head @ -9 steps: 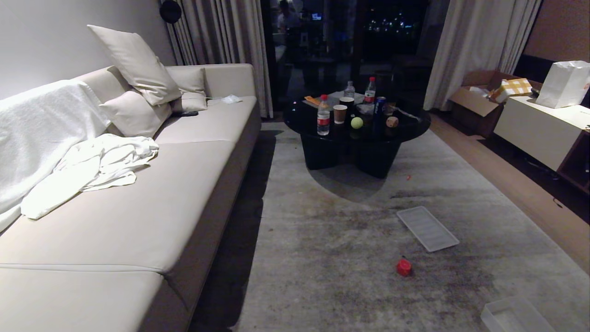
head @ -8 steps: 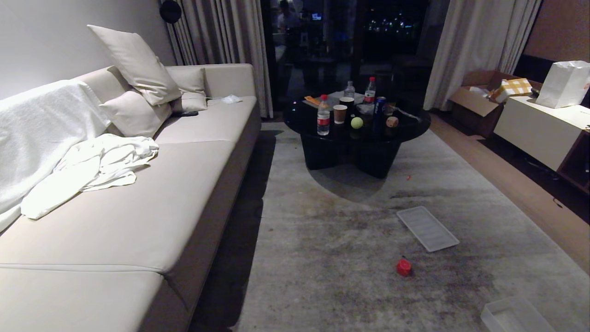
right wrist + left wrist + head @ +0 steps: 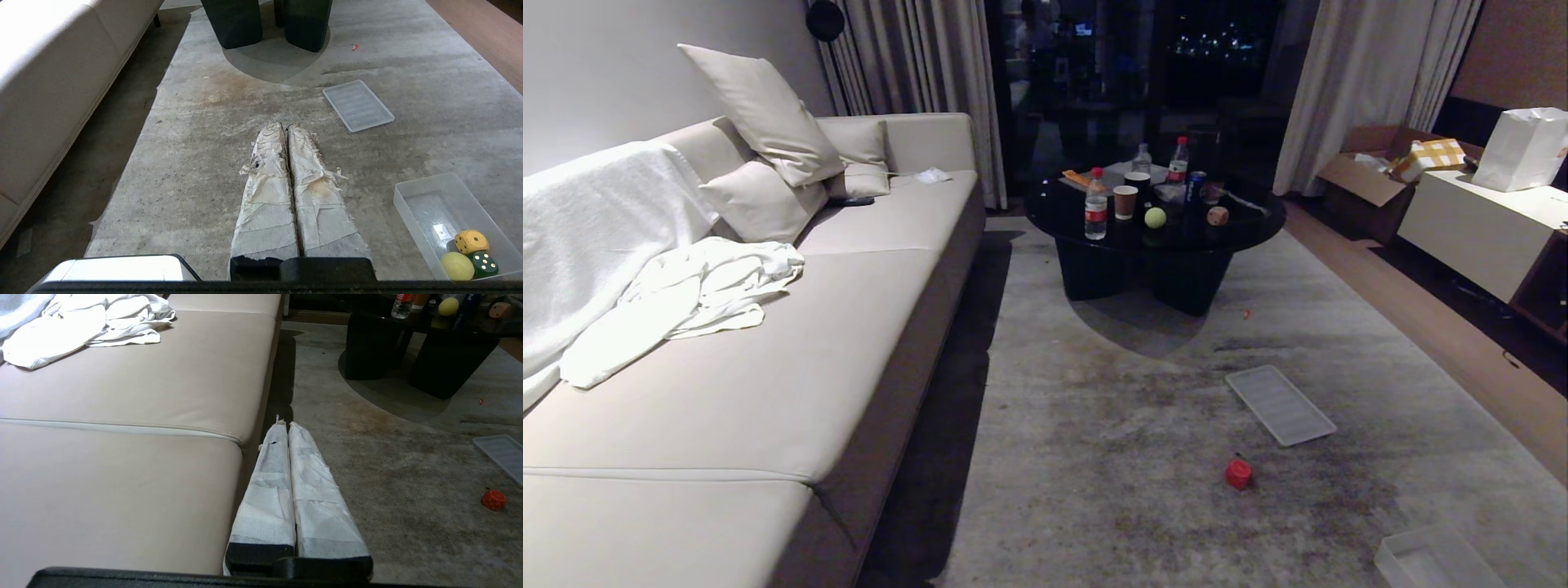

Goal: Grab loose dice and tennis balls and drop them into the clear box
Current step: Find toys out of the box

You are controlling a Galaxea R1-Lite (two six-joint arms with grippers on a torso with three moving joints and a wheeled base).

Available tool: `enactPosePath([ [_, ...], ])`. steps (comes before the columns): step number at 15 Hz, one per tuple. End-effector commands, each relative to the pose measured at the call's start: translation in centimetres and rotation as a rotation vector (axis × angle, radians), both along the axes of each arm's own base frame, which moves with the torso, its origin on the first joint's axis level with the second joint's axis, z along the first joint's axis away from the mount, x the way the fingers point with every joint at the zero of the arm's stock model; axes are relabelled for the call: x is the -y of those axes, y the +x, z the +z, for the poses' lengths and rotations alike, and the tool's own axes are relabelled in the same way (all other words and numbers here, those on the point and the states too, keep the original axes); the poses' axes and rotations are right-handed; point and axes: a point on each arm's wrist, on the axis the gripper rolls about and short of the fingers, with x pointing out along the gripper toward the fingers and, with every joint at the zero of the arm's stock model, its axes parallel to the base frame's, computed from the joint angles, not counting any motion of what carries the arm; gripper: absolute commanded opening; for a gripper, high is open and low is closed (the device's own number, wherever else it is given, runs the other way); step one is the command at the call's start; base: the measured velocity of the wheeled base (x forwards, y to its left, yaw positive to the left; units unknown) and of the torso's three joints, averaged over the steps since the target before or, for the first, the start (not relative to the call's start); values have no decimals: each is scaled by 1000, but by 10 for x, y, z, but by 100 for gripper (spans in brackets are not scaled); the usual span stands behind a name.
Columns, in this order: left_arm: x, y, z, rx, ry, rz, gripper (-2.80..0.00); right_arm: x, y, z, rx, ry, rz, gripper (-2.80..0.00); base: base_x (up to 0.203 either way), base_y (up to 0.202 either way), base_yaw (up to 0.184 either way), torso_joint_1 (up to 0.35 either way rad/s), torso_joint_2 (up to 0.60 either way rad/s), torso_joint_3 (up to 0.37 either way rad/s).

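Remaining unmoved, red die point(image 3: 1238, 474) beside clear box point(image 3: 1433, 559).

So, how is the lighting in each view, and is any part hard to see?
Head view: dim; round black table nearly merges with the dark window behind. Left wrist view: sofa evenly lit, table legs black. Right wrist view: brightest; carpet and clear box plain.
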Motion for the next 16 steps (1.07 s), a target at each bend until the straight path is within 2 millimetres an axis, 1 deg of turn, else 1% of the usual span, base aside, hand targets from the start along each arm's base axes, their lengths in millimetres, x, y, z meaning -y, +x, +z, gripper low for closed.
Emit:
enactPosePath([
  [1,0,0,0,-3,0,1,-280,0,0,0,-2,1,0,-280,0,0,0,0,0,0],
  [16,0,0,-1,-5,3,1,-280,0,0,0,-3,1,0,-280,0,0,0,0,0,0],
])
